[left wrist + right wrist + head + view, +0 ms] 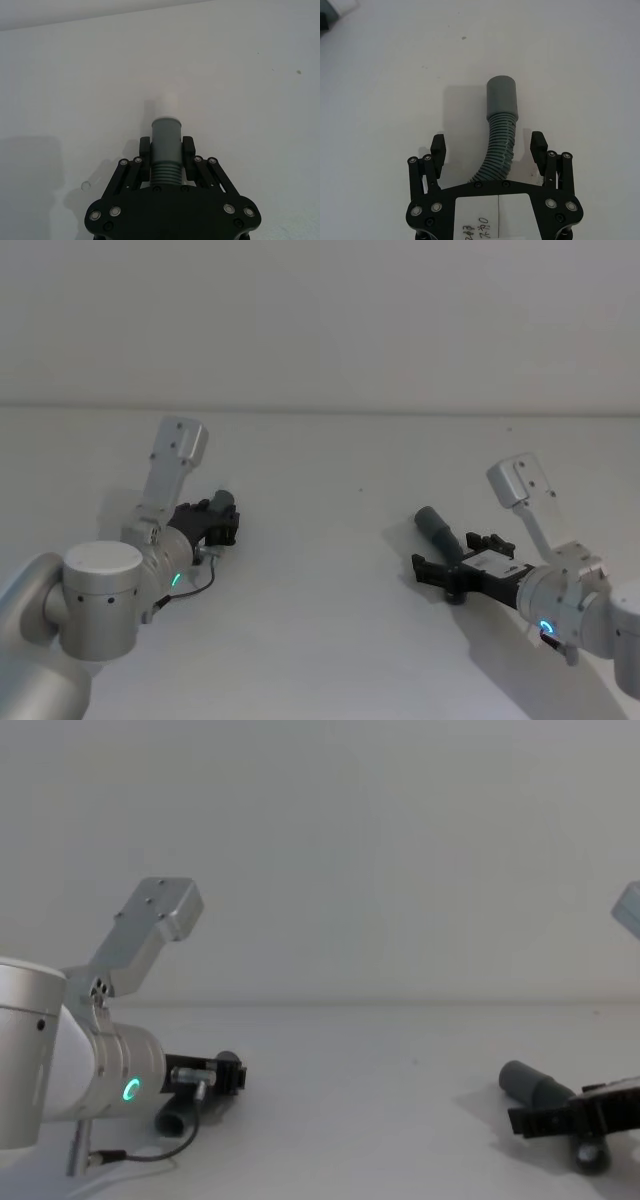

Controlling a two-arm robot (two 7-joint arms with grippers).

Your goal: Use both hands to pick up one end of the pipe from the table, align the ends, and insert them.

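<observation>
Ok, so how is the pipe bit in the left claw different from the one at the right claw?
The left pipe piece ends in a narrow white tip; the right pipe piece ends in a wider grey sleeve. The left gripper is shut on its piece; the right gripper stands open around its piece. The right piece bends; the left looks straight. Both are dark grey and ribbed.

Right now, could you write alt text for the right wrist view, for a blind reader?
The open right gripper straddles a curved grey ribbed pipe piece without gripping it. Its wide smooth sleeve points away, lying on the white table.
</observation>
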